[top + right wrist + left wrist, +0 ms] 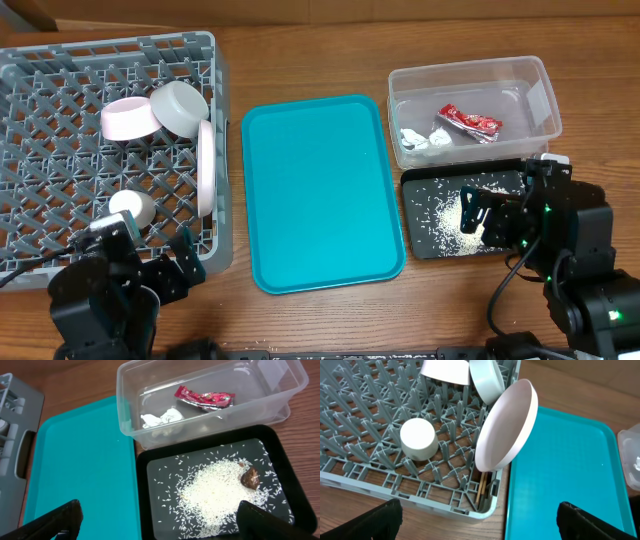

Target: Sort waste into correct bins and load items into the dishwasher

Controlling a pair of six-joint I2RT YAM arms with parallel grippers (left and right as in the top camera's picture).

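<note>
Left wrist: chopsticks [481, 491] seemingly upright.

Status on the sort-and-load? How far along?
Looks finished. Done: wrapper and napkin in clear tub; rice and scrap in black tray; plate, grey-green bowl, pink bowl, cup, chopsticks in rack. In hand: nothing; left hand, right hand open. Left: nothing visible; teal tray bare.

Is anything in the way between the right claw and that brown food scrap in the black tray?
Nothing visible. The right claw is open over the black tray at its near side, and the brown food scrap lies uncovered at the edge of the rice ahead. The clear tub sits beyond the tray.
</note>
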